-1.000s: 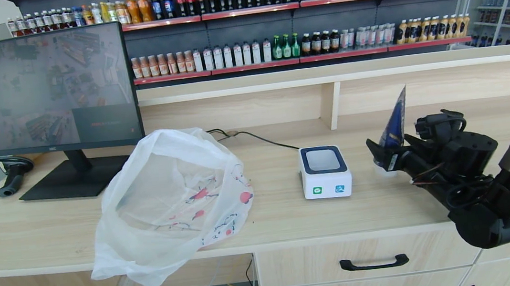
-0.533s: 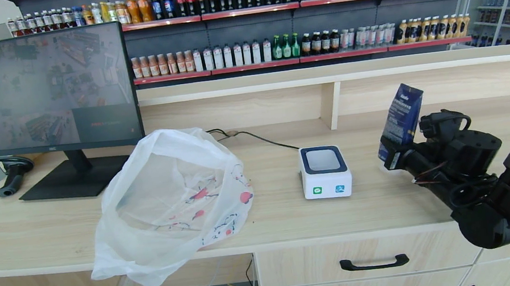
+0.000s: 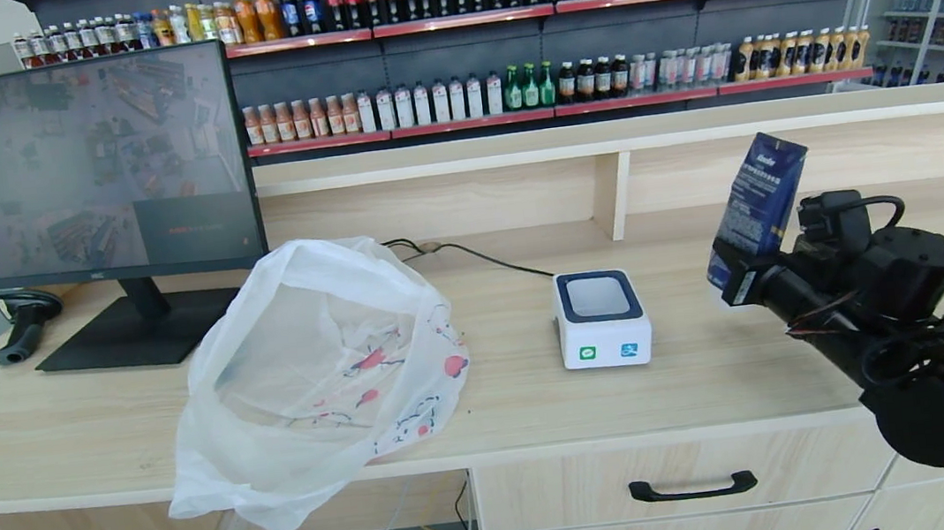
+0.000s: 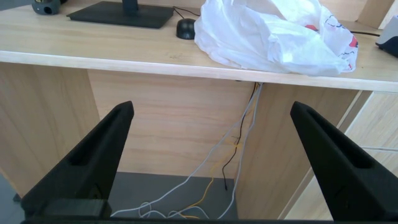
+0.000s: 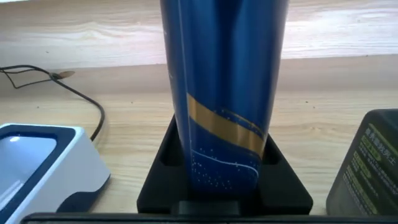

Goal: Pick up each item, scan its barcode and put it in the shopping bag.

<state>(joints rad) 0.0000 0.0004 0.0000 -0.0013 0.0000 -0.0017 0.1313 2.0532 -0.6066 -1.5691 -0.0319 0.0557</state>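
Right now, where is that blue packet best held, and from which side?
Probably by its lower end, from the front, as the right gripper does: the blue packet stands nearly upright, so jaws shut there leave its printed upper part free for the scanner.

head: counter [image 3: 541,399] being overlooked from above | left wrist: shopping bag [image 4: 273,34] being viewed from low | right wrist: blue packet being viewed close

A shop checkout: far shelves [image 3: 550,12] of bottled drinks, a wooden bench [image 3: 541,399] carrying a monitor [image 3: 79,167], scanner [image 3: 602,318] and bag [image 3: 315,372].
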